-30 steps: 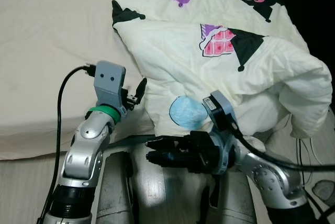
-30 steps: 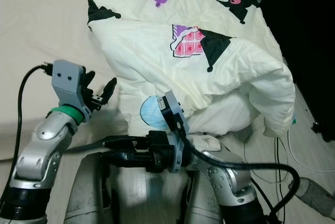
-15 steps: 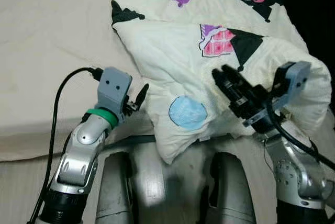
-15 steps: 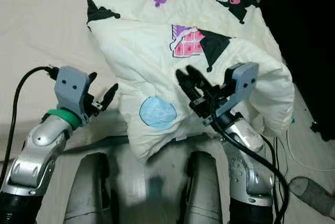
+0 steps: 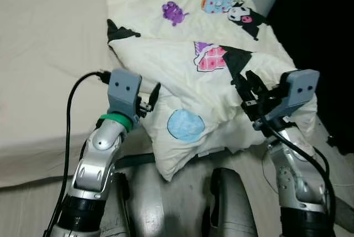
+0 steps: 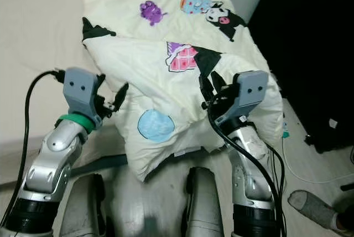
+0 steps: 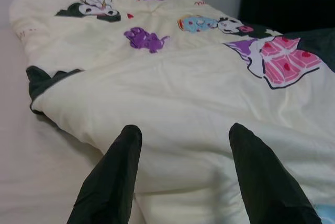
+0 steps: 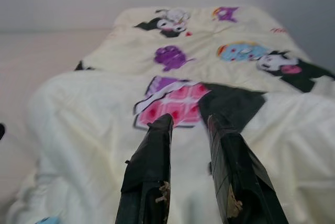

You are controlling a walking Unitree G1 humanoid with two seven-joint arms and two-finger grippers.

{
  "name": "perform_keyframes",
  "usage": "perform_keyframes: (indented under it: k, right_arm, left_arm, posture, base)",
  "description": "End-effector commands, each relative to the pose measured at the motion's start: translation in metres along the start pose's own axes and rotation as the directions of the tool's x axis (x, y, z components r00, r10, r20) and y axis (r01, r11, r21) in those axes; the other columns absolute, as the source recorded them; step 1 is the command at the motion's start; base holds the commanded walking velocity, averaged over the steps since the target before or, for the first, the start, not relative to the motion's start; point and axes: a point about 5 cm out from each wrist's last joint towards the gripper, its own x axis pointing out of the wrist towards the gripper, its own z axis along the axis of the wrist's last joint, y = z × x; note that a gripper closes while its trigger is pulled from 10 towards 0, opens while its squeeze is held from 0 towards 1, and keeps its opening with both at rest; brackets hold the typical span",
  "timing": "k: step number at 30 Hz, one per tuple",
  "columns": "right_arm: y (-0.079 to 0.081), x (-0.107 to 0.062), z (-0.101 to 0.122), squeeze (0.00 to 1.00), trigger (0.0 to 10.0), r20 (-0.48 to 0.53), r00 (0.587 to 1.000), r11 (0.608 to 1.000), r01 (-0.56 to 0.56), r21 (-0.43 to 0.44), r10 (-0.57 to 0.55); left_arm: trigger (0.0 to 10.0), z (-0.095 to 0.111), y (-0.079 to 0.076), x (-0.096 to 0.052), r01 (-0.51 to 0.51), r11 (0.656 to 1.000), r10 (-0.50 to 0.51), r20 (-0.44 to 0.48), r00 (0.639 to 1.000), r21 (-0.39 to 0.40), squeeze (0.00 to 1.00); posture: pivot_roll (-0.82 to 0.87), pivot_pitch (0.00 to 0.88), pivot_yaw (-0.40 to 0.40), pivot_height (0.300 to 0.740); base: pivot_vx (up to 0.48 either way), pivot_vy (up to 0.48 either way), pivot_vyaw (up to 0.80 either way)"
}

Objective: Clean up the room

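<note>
A cream quilt [image 5: 221,32] with cartoon prints lies folded on the bed, its near corner hanging over the mattress edge. My left gripper [image 5: 150,97] is open beside the quilt's left folded edge. In the left wrist view the left gripper [image 7: 184,129] frames that fold with nothing between its fingers. My right gripper [image 5: 244,79] hovers just over the quilt's right part near the pink and black print. In the right wrist view the right gripper [image 8: 189,118] is open only a narrow gap and holds nothing.
A beige sheet [image 5: 50,54] covers the mattress to the left of the quilt. To the right of the bed the room is dark, with cables [image 6: 310,176] and a grey slipper [image 6: 310,204] on the floor. My own legs [image 5: 138,204] stand against the bed's near edge.
My right arm has swung across from the quilt's hanging corner to above the quilt's right side. The left gripper has stayed by the fold. The head view has shifted.
</note>
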Motion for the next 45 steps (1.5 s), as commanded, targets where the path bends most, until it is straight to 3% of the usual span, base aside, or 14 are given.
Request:
perform_keyframes:
  k: [1, 30, 39, 45]
  right_arm:
    - [-0.004, 0.0, -0.001, 0.0, 10.0, 0.005, 1.0, 1.0, 0.023, -0.01, -0.023]
    - [-0.014, -0.001, -0.016, 0.0, 10.0, -0.014, 0.999, 0.998, 0.048, -0.04, -0.049]
    - [-0.013, -0.004, -0.03, 0.0, 10.0, -0.045, 0.997, 0.998, 0.053, -0.042, -0.055]
    - [-0.004, -0.013, -0.047, 0.0, 10.0, -0.082, 0.995, 0.998, 0.058, -0.025, -0.06]
  left_arm:
    - [10.0, -0.007, -0.003, -0.001, 0.005, 1.0, -0.005, -0.026, 1.0, -0.022, 0.0]
    - [10.0, -0.022, -0.027, 0.005, 0.027, 0.998, -0.03, -0.048, 0.998, -0.053, 0.0]
    - [10.0, -0.036, -0.033, 0.001, 0.061, 0.998, -0.063, -0.083, 0.995, -0.035, 0.0]
    - [10.0, -0.054, -0.036, -0.006, 0.087, 0.996, -0.09, -0.134, 0.987, -0.026, 0.0]
  posture:
    - [0.01, 0.104, -0.002, 0.58]
    - [0.0, 0.084, -0.012, 0.665]
    - [0.0, 0.072, -0.002, 0.69]
    - [-0.01, 0.067, 0.024, 0.71]
  base:
    - [0.0, 0.0, 0.0]
    - [0.0, 0.0, 0.0]
    - [0.0, 0.0, 0.0]
    - [0.0, 0.0, 0.0]
